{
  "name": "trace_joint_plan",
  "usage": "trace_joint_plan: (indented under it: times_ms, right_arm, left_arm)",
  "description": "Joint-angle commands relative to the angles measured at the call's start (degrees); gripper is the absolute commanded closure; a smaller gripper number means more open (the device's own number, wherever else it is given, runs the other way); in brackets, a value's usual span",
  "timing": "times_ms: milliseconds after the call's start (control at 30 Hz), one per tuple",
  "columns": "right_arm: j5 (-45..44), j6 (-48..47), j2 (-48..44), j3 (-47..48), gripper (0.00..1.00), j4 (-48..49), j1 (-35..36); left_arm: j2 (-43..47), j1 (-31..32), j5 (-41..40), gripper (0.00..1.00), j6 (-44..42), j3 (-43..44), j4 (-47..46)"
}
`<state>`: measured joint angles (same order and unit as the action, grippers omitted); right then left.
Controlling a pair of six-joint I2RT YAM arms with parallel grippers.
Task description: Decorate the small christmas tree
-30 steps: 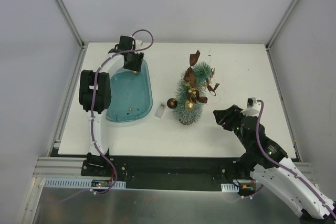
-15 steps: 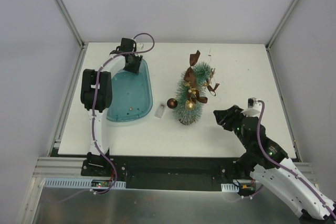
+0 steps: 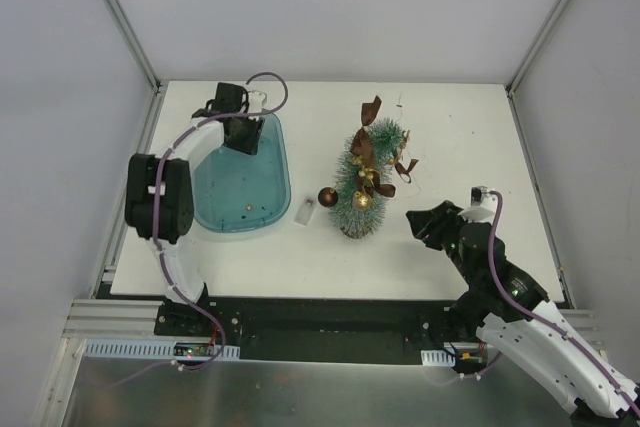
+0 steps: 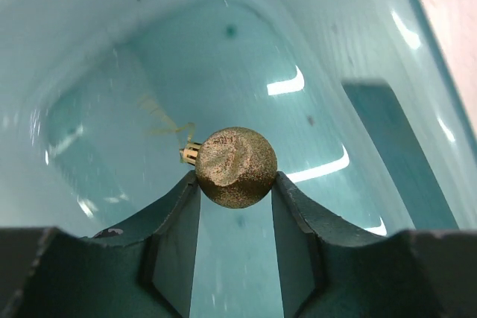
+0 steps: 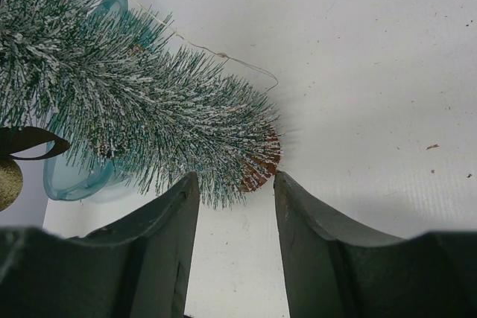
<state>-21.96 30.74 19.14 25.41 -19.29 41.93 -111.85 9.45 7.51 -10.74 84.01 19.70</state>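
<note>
Tray [image 3: 215, 187], teal plastic, is lying at centre left of the overhead view on the white table [image 3: 450, 127]. The left gripper [image 4: 235, 176] is hanging over the tray's upper end. In the left wrist view its jaws are standing partly closed, pinching a gold glitter ball [image 4: 237, 167] between the two fingertips. The ball's small gold cap and thin hanging loop are pointing toward the upper left of that frame. A few tiny ornaments are lying inside the tray at its lower end.

Just right of the tray, a small clear piece [image 3: 306, 211] is lying on the table, and a brown ball [image 3: 327, 196] is sitting beside the small christmas tree [image 3: 365, 182]. The tree is standing near the middle of the overhead view, carrying brown ribbon bows [image 3: 372, 112] and gold balls [image 3: 361, 201].

Lower right of the tree, the right gripper [image 3: 420, 225] is facing its trunk end. In the right wrist view the jaws are standing open and gripping nothing, with the tree's brown base [image 5: 262, 165] showing between the fingertips but apart from them.
</note>
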Motion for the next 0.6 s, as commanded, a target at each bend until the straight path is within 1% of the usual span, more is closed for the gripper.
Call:
trace_joint_plan:
  times_ms: [0,133,300,333,433,567]
  right_arm:
    - [0.24,-1.39,-0.33,1.49,0.53,1.18,0.43]
    - [0.25,-2.17,-0.42,1.49,0.53,1.01,0.52]
    - [0.07,-3.32,-0.68,1.49,0.53,-0.04,0.43]
    - [-0.02,-3.49,-0.85,1.49,0.53,-0.31,0.43]
    - [-0.63,-3.93,-1.82,1.57,0.53,-1.1,0.52]
    - [-1.25,-3.94,-2.96,1.84,0.52,-2.5,0.43]
  left_arm:
    - [16.37,1.62,4.26,0.75,-2.61,-8.75,1.91]
    - [27.89,4.07,7.86,0.74,-5.07,-16.32,6.65]
    - [39.76,10.84,13.93,0.73,-9.47,-23.87,12.89]
    - [41.17,12.15,14.81,0.73,-9.91,-25.28,13.51]
    - [41.45,13.92,17.01,0.74,-10.09,-27.92,15.54]
    - [42.42,15.68,18.58,0.76,-10.0,-26.8,17.29]
